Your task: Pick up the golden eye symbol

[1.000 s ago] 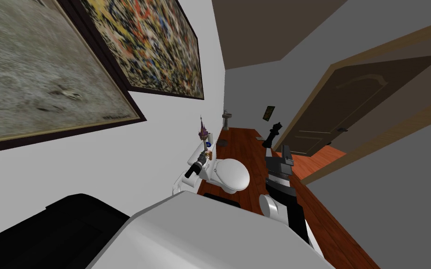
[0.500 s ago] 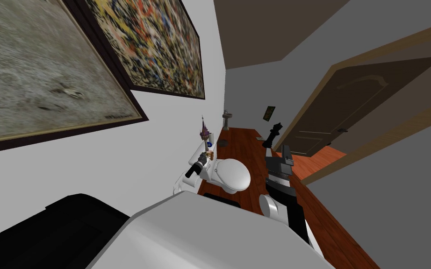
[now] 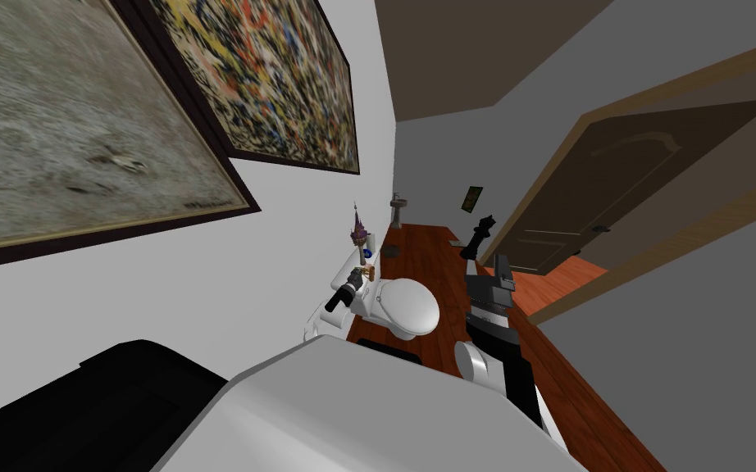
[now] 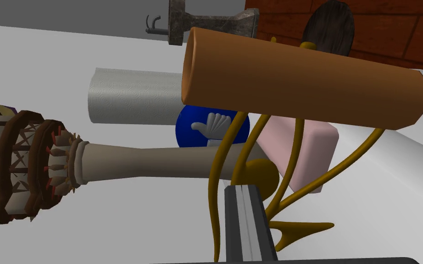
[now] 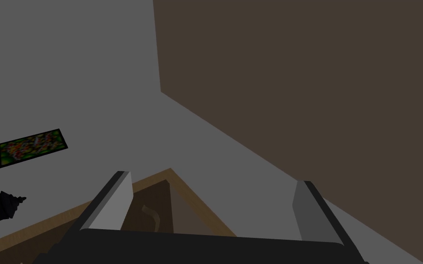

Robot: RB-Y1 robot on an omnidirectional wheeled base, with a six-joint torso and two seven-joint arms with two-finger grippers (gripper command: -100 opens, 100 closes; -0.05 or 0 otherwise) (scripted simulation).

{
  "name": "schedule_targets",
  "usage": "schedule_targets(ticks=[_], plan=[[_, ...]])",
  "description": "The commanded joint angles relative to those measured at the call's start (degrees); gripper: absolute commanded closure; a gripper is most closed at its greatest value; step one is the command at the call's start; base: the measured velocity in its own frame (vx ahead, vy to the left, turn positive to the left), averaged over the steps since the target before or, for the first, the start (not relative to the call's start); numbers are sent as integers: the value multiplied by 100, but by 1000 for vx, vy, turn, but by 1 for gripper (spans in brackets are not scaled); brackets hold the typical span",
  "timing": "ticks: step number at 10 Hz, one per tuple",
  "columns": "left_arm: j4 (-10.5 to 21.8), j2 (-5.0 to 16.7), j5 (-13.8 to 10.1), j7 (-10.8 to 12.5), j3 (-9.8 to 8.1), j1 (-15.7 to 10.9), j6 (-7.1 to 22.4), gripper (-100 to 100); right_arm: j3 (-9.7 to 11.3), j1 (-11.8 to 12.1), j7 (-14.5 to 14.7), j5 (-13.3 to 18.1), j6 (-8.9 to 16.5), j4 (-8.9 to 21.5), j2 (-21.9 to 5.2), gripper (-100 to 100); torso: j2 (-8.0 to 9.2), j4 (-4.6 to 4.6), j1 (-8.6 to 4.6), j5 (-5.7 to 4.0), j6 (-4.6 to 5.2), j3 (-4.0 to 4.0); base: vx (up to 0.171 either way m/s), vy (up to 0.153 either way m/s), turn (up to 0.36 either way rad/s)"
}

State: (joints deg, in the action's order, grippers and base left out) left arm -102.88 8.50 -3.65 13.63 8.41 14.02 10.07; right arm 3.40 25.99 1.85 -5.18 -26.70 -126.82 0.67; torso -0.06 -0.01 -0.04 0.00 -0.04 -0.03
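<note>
Straight ahead at 12 o'clock you have a white toilet [image 3: 405,307]. Its tank [image 3: 337,283] sits at about 10 o'clock from the bowl, against the wall, and your left arm reaches over it. The left gripper [image 4: 244,192] has its two fingers pressed flat together, with only a seam between them. Their tips sit right at the gold ball of the golden eye symbol [image 4: 256,174]. The symbol's thin gold strands curl up on both sides of the fingers. You cannot tell from here whether a strand is pinched in that seam. The symbol is on the white tank lid among other things. A brown cylinder [image 4: 297,78] lies crosswise just beyond it, hiding the upper ends of the strands. A pink block [image 4: 318,146] lies behind the strands, and a blue ball with a white hand shape [image 4: 192,126] is beside the block. A white paper roll [image 4: 132,96] lies farther off. A pale shaft with a brown, spiked ornamental head [image 4: 31,169] lies across the lid and reaches the gold ball. Your right arm is raised at about 1 o'clock from the bowl, over the red-brown floor [image 3: 430,262]. The right gripper [image 5: 213,181] has its fingers wide apart and holds nothing.
</note>
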Motion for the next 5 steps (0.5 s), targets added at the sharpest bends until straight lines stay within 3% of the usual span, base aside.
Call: schedule_targets(ticks=[1, 3, 4, 5], plan=[[-96, 88, 93, -79, -35, 13, 162, -100, 0, 0, 0, 0, 0, 0, 0, 0, 0, 0, 0, 0, 0, 0, 6, -63, 11], [-192, 176, 187, -158, -70, 25, 324, -100, 1, 0, 0, 0, 0, 0, 1, 0, -1, 0, -41, -8, 0, -1, 4, -131, 28], [-160, 141, 154, -124, -57, 21, 256, -100, 1, 0, 0, 0, 0, 0, 1, 0, -2, 0, -51, -11, 1, -1, 3, -64, 12], [-165, 144, 161, -135, -59, 21, 278, 0, 1, 0, 0, 0, 0, 0, 1, 0, -1, 0, -29, -7, 1, -1, 0, -12, 0]])
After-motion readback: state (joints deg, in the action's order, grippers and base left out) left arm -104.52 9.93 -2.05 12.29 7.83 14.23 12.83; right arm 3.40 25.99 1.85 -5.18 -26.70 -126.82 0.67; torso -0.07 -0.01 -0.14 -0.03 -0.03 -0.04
